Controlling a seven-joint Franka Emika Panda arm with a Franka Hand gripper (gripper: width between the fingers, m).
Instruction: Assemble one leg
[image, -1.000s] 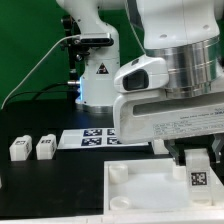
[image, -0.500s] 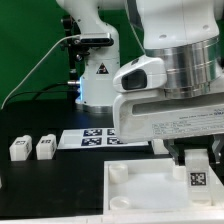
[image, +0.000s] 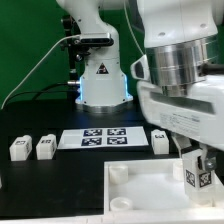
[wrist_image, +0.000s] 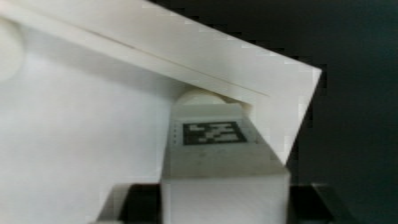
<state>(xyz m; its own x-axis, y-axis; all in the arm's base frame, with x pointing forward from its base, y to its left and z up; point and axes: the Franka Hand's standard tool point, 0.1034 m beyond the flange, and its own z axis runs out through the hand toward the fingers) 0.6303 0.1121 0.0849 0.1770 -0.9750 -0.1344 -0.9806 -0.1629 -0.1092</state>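
Note:
My gripper (image: 199, 163) is shut on a white leg (image: 198, 181) with a marker tag on its face. It holds the leg upright at the right side of the large white panel (image: 140, 192), by a corner. In the wrist view the leg (wrist_image: 217, 140) sits between the dark fingers (wrist_image: 135, 205) of the gripper (wrist_image: 222, 206), its far end at the panel's (wrist_image: 89, 120) edge. I cannot tell whether the leg touches the panel. Two more legs (image: 19, 148) (image: 45, 148) lie at the exterior view's left. A further leg (image: 159, 140) lies behind the panel.
The marker board (image: 97, 137) lies on the black table behind the panel. The robot base (image: 100, 70) stands at the back with cables on its left. A round socket (image: 118, 173) shows at the panel's near-left corner.
The arm has shifted toward the exterior view's right with the leg held. The marker board and the leg behind the panel are now uncovered.

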